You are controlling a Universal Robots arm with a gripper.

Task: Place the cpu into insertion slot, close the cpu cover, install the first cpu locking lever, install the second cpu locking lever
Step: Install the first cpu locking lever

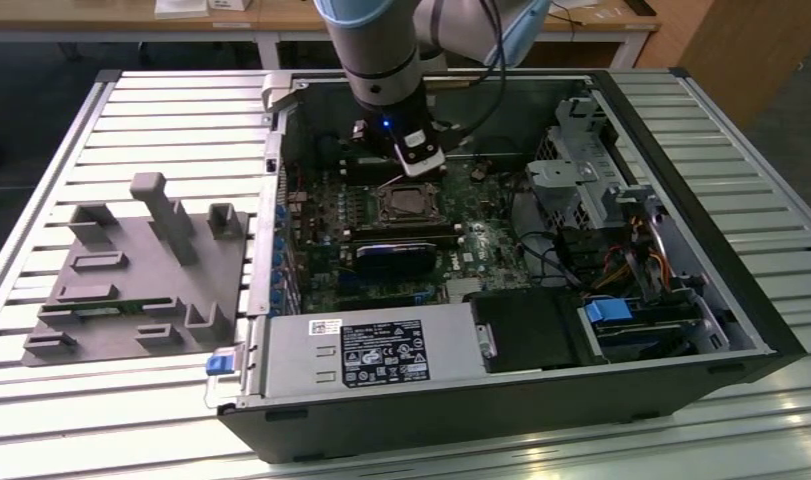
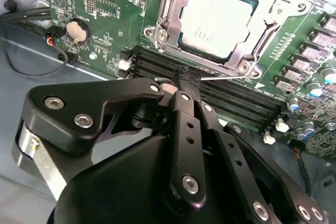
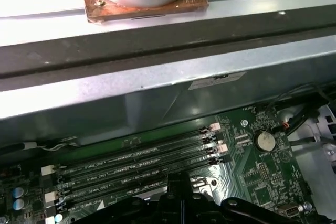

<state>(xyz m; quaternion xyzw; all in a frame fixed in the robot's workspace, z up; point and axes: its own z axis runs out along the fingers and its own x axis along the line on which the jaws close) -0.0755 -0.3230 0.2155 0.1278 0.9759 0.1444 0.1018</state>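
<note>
Black two-finger gripper (image 2: 186,76) pinched shut, tip touching thin silver wire lever (image 2: 227,76) just beside long black memory slots (image 2: 236,103); unclear whether lever is clamped. Flat square silvery cpu (image 2: 219,18) seated in square dark insertion slot (image 1: 385,202), thin silver frame cpu cover (image 2: 174,19) down over it. Exterior view: slot at 6 o'clock of gripper, inside open dark computer case (image 1: 725,270) on slatted metal worktop (image 1: 152,120)

The arm (image 1: 378,45) is a silver-grey tube with pale blue joint caps, and a black cable (image 1: 493,60) runs beside it. A blue light (image 1: 385,125) glows at its wrist. The gripper (image 2: 187,78) is matte black, with linked bars studded with silver screws (image 2: 190,183) above a silver collar (image 2: 26,145).
</note>
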